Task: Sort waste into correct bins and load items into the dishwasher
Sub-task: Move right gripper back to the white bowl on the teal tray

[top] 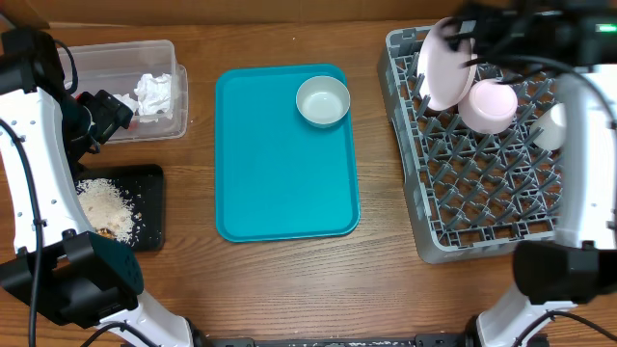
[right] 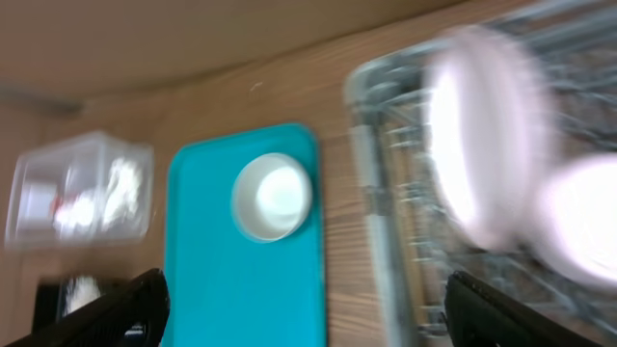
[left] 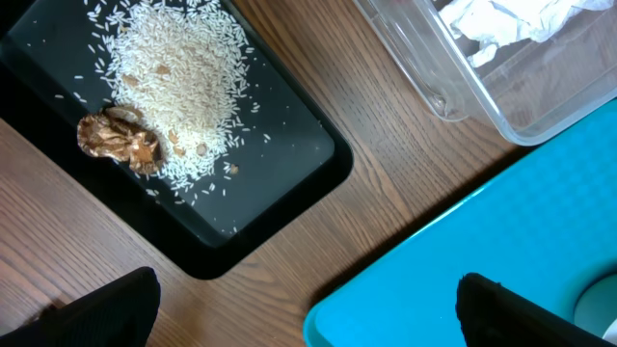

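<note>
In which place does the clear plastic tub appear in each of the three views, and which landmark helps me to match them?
Overhead: the clear tub sits at the upper left, to the left of the teal tray.
Left wrist: the tub fills the upper right corner, cut off by the frame, above the tray's corner.
Right wrist: the tub is blurred at the left edge, left of the tray.
Shared landmark: the teal tray.

Sorting check-in: rack partly loaded, white bowl not in yet

We've got the big pinkish plate standing on edge in the far left corner of the grey dish rack, with a small pink bowl touching it. The white bowl sits upright on the teal tray. The crumpled napkin is in the clear tub. The rice and brown lump lie in the black tray.
</note>
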